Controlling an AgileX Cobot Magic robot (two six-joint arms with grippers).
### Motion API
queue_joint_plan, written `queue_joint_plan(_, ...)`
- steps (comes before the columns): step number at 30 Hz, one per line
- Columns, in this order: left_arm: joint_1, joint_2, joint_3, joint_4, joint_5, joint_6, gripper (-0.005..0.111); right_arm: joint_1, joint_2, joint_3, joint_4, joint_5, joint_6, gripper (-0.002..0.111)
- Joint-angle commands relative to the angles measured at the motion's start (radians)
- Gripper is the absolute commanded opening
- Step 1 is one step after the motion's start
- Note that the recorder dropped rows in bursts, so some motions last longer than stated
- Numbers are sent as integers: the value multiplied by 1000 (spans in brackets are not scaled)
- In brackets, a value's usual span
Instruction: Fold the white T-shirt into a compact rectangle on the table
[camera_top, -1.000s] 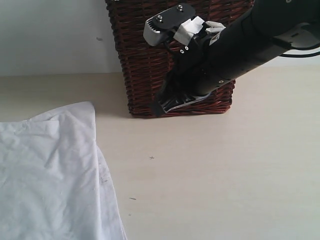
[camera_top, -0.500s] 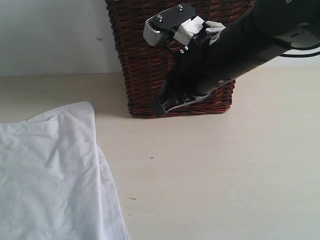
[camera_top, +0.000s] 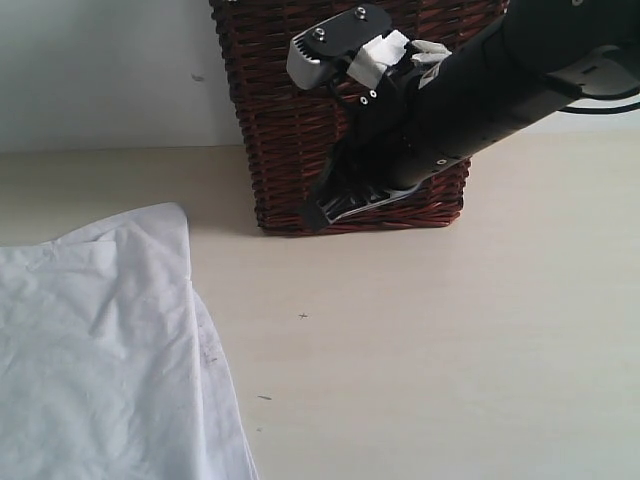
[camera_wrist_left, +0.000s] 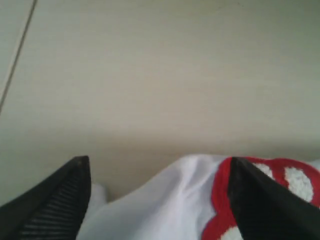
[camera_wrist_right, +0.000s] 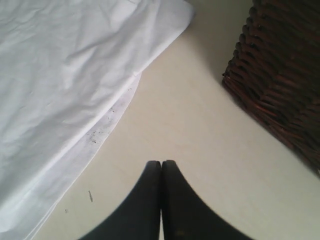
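White cotton T-shirt with red lettering (camera_top: 100, 350) lies spread on the pale beige worktop (camera_top: 430, 350), at the left of the exterior view and partly out of frame. Left fingers (camera_wrist_left: 55, 205) are spread wide, straddling the printed cloth, not clamped. Right fingers (camera_wrist_right: 150, 200) are pressed together, empty, over bare worktop near the dark brown wicker basket (camera_top: 290, 100).

No text, number or brand can be read. On the white T-shirt (camera_wrist_left: 165, 210), red bubbly lettering (camera_wrist_left: 220, 197) with white filling shows only in part, blurred, its letters impossible to make out.
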Motion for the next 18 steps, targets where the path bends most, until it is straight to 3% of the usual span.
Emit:
queue_joint_plan(1, -51, 113, -117, -7, 87, 81, 64, -4, -8, 3, 5, -14, -6, 0)
queue_joint_plan(5, -65, 167, -167, -7, 49, 118, 64, -4, -8, 3, 5, -7, -5, 0)
queue_joint_plan(10, -65, 182, -172, 35, 117, 327, 64, -4, -8, 3, 5, -1, -8, 0)
queue_joint_plan(18, -67, 57, -222, 27, 164, 519, 64, -4, -8, 3, 5, 0, -8, 0)
